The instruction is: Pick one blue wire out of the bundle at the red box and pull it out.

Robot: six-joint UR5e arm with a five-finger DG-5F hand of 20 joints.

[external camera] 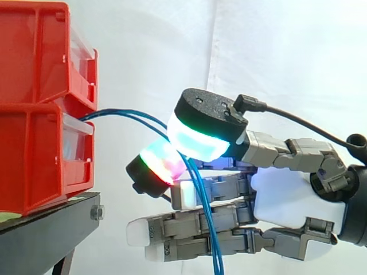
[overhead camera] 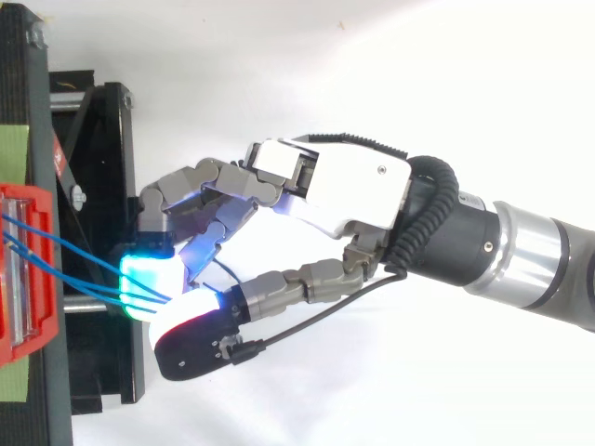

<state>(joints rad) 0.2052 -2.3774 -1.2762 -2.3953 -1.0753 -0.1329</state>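
Hand (overhead camera: 327,190) just right of the red box (external camera: 34,143); glowing pads (external camera: 198,140) pinched tight on the blue wires (external camera: 123,111) running out of the box's front.

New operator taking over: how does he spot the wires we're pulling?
Find the stacked red bins at the side view's left. Thin blue wires leave the front where the two meet, run right between the robot hand's glowing pads, then hang down. Nothing else there is thin and blue.
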